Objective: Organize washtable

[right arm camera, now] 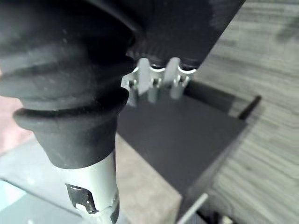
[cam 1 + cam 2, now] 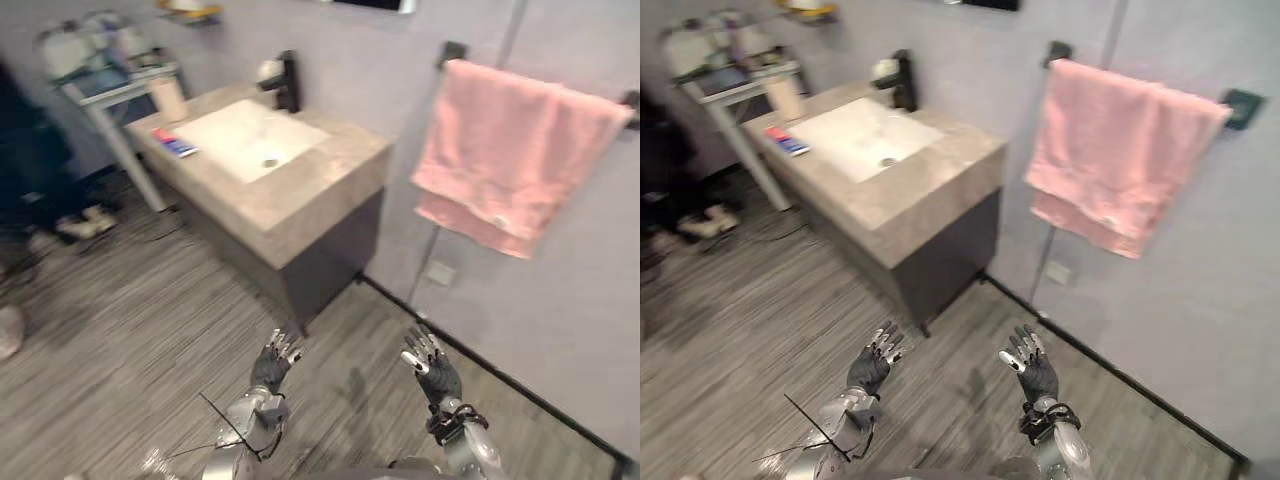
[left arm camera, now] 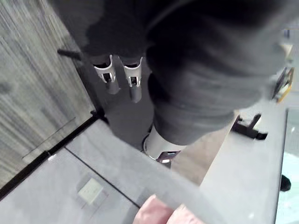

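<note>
Left hand [image 2: 275,362] and right hand [image 2: 432,368]: recorded nearest the camera, low in the head view, raised side by side over the striped floor [image 2: 120,320] and well apart from each other.

Washtable [image 2: 310,195]: a stone-coloured counter on a dark cabinet, set against the far wall, well beyond both hands.
White basin [image 2: 245,135]: sunk into the middle of the counter.
Black tap [image 2: 288,80]: mounted at the basin's far edge.
Red and blue tube [image 2: 174,143]: laid flat on the counter just left of the basin.
Pale cup [image 2: 168,98]: stood upright at the far left corner, near the tube but apart from it.
Pink towel [image 2: 510,150]: hung over a wall rail to the right of the counter.
Side table [image 2: 105,90]: placed left of the counter, loaded with items too blurred to be told.

Step in hand, as judged: the approach, with no item yet reached. The counter would best be closed on squarely before any reach is made. Both loose items were found at its left end, so the left hand would be the nearer choice. The flat, low tube would be better pinched across its width than scooped. The cup should be kept clear of the reaching arm lest it be tipped.

Hand state: on both hands the fingers were seen straight and fanned apart. Nothing was held and nothing was touched by either.
</note>
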